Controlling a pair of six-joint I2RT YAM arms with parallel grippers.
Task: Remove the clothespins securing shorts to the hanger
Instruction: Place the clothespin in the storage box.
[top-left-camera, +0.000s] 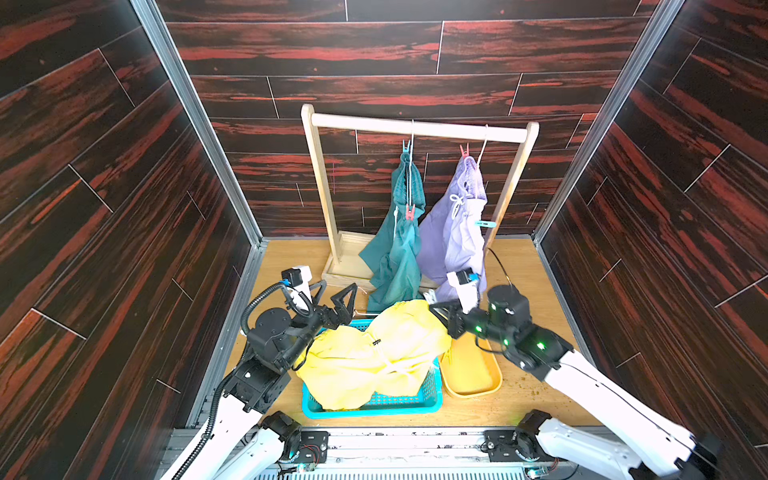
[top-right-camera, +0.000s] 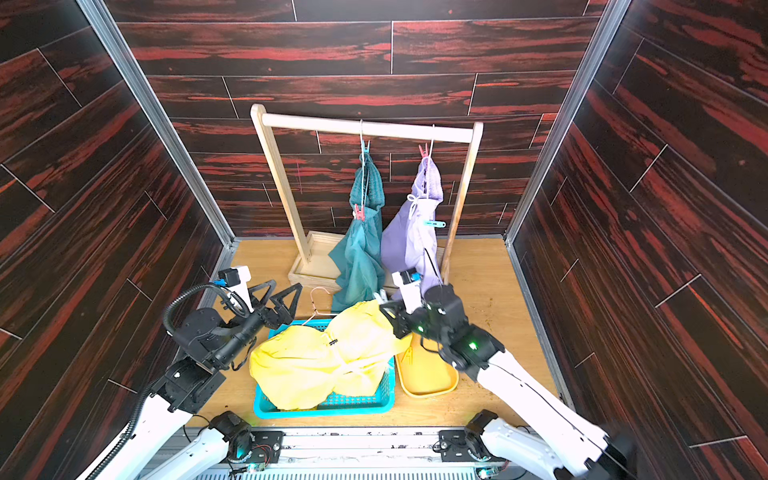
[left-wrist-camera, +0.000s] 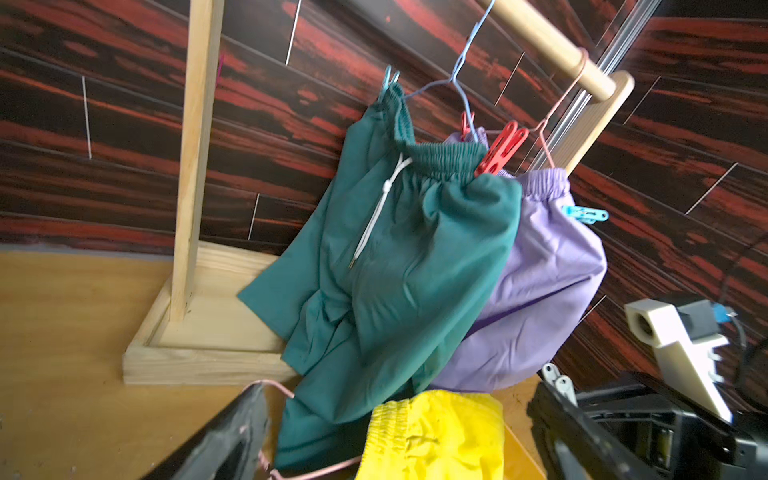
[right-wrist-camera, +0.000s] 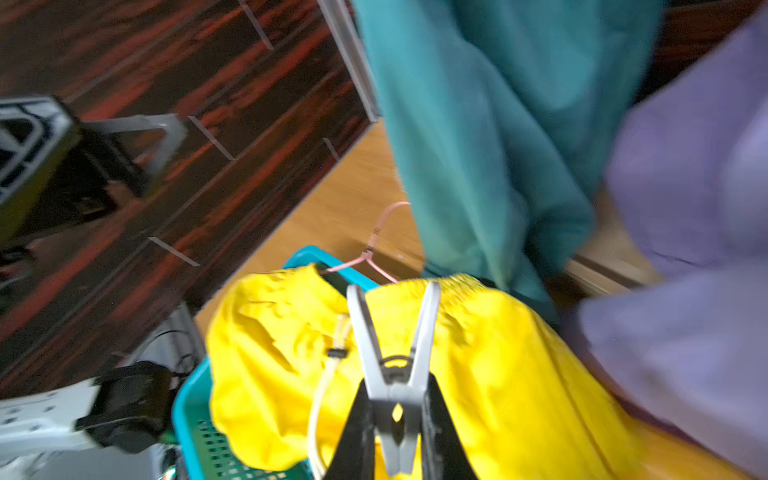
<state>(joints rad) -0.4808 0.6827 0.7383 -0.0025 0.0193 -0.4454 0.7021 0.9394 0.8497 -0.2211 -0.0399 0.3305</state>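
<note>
Right gripper (right-wrist-camera: 398, 395) squeezed a grey peg (right-wrist-camera: 392, 384) by its tail ends; left gripper (top-left-camera: 338, 286) stood wide, empty. Peg looked light, stiff, springy, probably slippery

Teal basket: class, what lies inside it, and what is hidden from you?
Yellow shorts fill the teal basket, spilling over its rim; a pink wire hanger pokes out from beneath them. Most of the basket's floor and the rest of the hanger are covered.

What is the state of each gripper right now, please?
Left gripper: open, holding nothing.
Right gripper: closed on a grey clothespin.
</note>
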